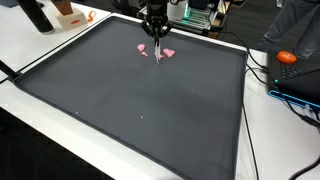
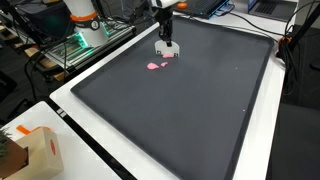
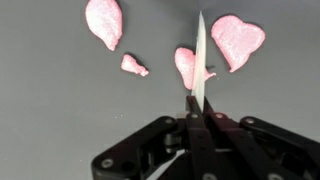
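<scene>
gripper (image 3: 198, 108) clenched on a thin white blade (image 3: 200, 55). Black metal fingers are pinched tight on its upper end, no gap showing. Wrist view sees the blade edge-on: flat, straight, rigid-looking, narrowing to a point. Can't tell its material.

In both exterior views the blade hangs about upright under the gripper, tip down among the pink bits (image 1: 142, 47), at the far end of the mat (image 1: 120, 110). Can't tell if the tip touches the mat.

Pink bits in wrist view are flat, matte and soft-looking with uneven edges:
- teardrop (image 3: 104, 20), upper left, well clear of the blade
- crumb (image 3: 133, 66), small and lumpy, between teardrop and blade
- heart (image 3: 237, 40), two rounded lobes, just right of the blade
- lobe (image 3: 185, 68), partly hidden behind the blade, right at its line; contact unclear

The four bits lie apart from each other.

mat: dark grey, matte, fine-grained, rectangular with a black raised rim. It sits on a white table (image 1: 15, 110).

Off the mat and well apart from the gripper:
- cardboard box (image 2: 35, 150), at the table corner
- round orange thing (image 1: 288, 57), among cables
</scene>
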Robot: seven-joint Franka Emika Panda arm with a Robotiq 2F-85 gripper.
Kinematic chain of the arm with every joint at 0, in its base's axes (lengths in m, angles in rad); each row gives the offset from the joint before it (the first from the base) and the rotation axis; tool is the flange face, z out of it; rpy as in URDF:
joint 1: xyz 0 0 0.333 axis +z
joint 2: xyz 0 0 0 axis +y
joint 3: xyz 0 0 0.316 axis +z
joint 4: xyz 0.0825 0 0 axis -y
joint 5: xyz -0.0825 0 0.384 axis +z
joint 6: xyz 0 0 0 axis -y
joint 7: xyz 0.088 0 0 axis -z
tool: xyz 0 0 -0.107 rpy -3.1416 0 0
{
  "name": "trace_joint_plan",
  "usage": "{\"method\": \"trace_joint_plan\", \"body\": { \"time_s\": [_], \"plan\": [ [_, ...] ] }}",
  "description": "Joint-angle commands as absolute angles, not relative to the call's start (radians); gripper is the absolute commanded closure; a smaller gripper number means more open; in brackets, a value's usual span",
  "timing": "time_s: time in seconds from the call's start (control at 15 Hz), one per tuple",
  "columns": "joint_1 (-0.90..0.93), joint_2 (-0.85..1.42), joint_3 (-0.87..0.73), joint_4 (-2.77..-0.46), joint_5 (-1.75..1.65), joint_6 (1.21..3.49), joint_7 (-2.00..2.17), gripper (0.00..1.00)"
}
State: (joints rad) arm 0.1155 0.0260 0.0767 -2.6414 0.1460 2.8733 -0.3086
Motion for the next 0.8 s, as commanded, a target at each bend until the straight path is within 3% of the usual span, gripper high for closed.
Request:
{"method": "trace_joint_plan", "body": {
  "time_s": [0.0,0.73],
  "plan": [
    [0.097,0.034,0.085,-2.690,0.150,2.839,-0.339,0.99],
    [0.115,0.099,0.126,-2.610,0.213,2.901,-0.446,0.99]
  ]
}}
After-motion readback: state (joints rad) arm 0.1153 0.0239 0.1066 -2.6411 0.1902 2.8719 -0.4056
